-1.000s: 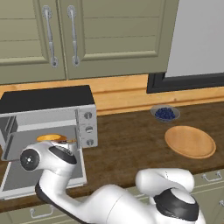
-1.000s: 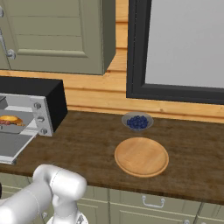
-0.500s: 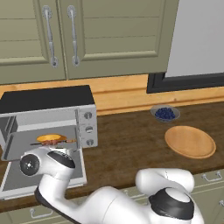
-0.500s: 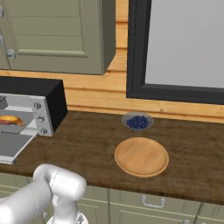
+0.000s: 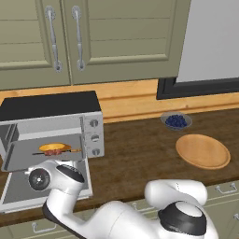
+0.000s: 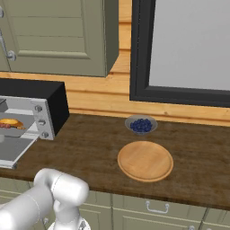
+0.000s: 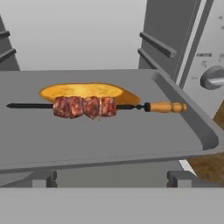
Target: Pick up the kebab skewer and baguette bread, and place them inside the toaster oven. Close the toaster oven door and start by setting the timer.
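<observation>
Hand view looks straight into the toaster oven (image 7: 175,39), and it gives the close-up: the kebab skewer (image 7: 87,106) lies flat on the grey tray (image 7: 131,140), meat chunks bunched at the middle, wooden handle pointing toward the knob side. Right behind it, touching or nearly so, sits the baguette bread (image 7: 83,91), long side parallel to the stick. One knob (image 7: 213,78) peeks in at the right edge. Two small grey fingertips (image 7: 43,178) rise at the bottom with a wide gap between them, so the end effector stands apart, gripping nothing.

Left base view pulls back and shows what the close-up cannot: the whole silver box with its black top on the tabletop (image 5: 140,154), the toaster oven door (image 5: 28,191) dropped down flat in front, and the arm's wrist hanging over that door. The food reads here as a small orange and red smudge on the tray in front of the cavity.

Right base view catches the oven from its knob side at the far left, with the wooden plate (image 6: 145,161) and the bowl of blueberries (image 6: 141,124) well apart from it, near each other.
</observation>
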Robot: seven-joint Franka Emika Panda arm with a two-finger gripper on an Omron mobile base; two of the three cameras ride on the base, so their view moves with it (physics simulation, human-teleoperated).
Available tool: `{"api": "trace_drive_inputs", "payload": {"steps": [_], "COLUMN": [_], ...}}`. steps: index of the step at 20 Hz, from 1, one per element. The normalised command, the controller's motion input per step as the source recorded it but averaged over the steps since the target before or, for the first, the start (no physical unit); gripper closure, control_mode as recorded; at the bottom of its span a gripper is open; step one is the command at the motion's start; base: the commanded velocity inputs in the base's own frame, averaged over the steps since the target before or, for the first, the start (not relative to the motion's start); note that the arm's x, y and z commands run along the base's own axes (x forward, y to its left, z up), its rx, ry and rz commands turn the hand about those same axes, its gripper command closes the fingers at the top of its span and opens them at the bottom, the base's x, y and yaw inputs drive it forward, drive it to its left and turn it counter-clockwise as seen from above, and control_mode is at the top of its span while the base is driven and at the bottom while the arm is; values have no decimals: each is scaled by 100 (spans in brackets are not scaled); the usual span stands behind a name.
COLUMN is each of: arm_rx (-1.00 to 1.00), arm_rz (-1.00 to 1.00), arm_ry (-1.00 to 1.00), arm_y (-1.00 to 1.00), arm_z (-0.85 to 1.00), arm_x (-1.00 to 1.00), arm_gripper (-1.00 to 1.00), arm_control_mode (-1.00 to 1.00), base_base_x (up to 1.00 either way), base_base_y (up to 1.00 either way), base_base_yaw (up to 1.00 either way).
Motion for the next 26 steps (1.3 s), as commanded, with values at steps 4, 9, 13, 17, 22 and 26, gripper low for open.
{"api": "trace_drive_inputs", "payload": {"steps": [4, 9, 13, 17, 22, 26], "arm_rx": [0, 0, 0, 0, 0, 0], "arm_rz": [1, 0, 0, 0, 1, 0], "arm_ry": [0, 0, 0, 0, -2, -4], "arm_y": [0, 7, 9, 11, 13, 14], "arm_z": [-23, -13, -10, -2, 0, 0], "arm_x": [15, 24, 16, 1, 0, 2], "arm_gripper": [-100, -100, -100, -100, -100, -100], "arm_control_mode": [-100, -100, -100, -100, -100, -100], "base_base_x": [0, 0, 0, 0, 0, 0], "base_base_y": [0, 0, 0, 0, 0, 0], "base_base_yaw": [0, 0, 0, 0, 0, 0]}}
